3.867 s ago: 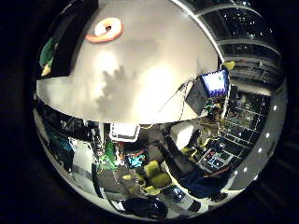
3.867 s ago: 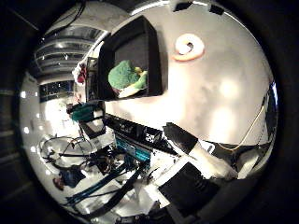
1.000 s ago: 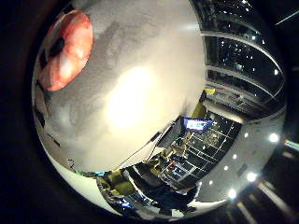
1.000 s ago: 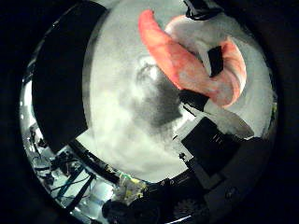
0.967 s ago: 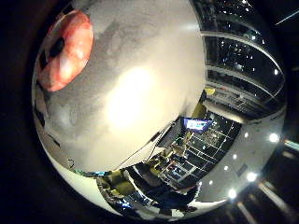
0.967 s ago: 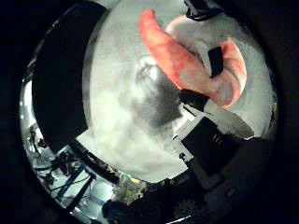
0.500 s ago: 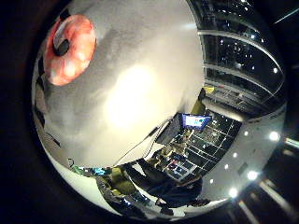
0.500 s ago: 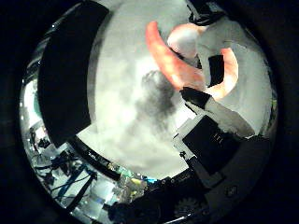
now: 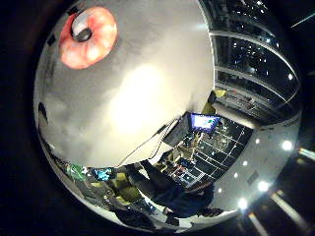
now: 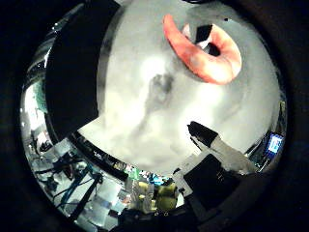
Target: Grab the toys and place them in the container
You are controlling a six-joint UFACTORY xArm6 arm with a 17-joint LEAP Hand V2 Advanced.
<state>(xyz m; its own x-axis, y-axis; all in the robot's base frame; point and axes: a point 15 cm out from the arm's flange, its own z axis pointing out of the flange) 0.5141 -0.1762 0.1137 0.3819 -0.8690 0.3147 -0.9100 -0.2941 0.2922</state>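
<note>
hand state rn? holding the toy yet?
Right hand: not holding the pink ring toy yet, which is still on the white table.

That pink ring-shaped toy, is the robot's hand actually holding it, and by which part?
No, not yet. The pink ring toy is on the white table; no part of the hand holds it.
</note>
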